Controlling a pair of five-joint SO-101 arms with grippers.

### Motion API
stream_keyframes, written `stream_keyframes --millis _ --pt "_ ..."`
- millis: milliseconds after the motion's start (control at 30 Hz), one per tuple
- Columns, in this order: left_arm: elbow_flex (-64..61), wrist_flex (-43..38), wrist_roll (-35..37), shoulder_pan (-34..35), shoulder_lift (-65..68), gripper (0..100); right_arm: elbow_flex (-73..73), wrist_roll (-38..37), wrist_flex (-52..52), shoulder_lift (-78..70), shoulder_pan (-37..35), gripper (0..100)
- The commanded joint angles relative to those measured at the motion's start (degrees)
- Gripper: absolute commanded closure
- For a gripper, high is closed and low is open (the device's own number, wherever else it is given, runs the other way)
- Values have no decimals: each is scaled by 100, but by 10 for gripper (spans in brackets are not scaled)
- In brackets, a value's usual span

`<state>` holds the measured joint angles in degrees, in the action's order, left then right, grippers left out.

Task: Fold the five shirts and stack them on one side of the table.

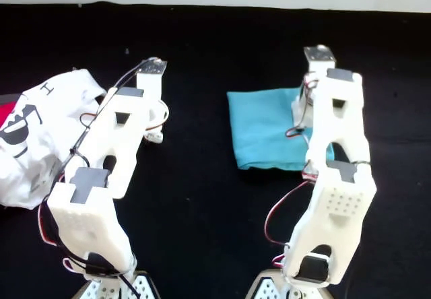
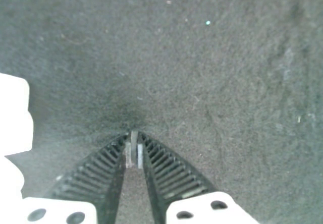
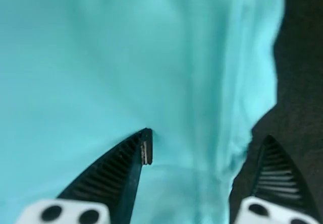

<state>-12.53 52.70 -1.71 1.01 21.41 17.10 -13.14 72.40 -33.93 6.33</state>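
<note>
Teal shirt looks folded, flat on the black tabletop right under the right jaws. Right jaws open, gripping nothing: one tip over the cloth, the other past the hem over bare tabletop, shirt edge between them. Left jaws closed on nothing, tips together above bare tabletop; white printed shirt lies crumpled off to their outer side, near but apart. Reads as teal fold about done, white one next. Next move probably: right jaws pinch the hem or lift clear, left jaws open and go for an edge of the white shirt
</note>
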Motion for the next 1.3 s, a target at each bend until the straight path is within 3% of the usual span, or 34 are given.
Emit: stream_keyframes --millis 0,233,367,600,867,1267 --pt "136 -18 -53 -13 40 991 268 26 -286 -75 330 677" --pt "136 -18 -53 -13 40 991 268 26 -356 -391 374 718" --pt "136 -26 -53 -13 40 991 277 18 -435 -462 198 996" --pt "119 -9 -44 -13 40 991 910 -44 -514 -462 479 992" --pt "110 -9 -44 -22 40 991 2387 -1820 -1182 -760 1244 992" --pt "92 -9 -44 -40 48 991 4884 -1837 -2308 -2905 1824 992"
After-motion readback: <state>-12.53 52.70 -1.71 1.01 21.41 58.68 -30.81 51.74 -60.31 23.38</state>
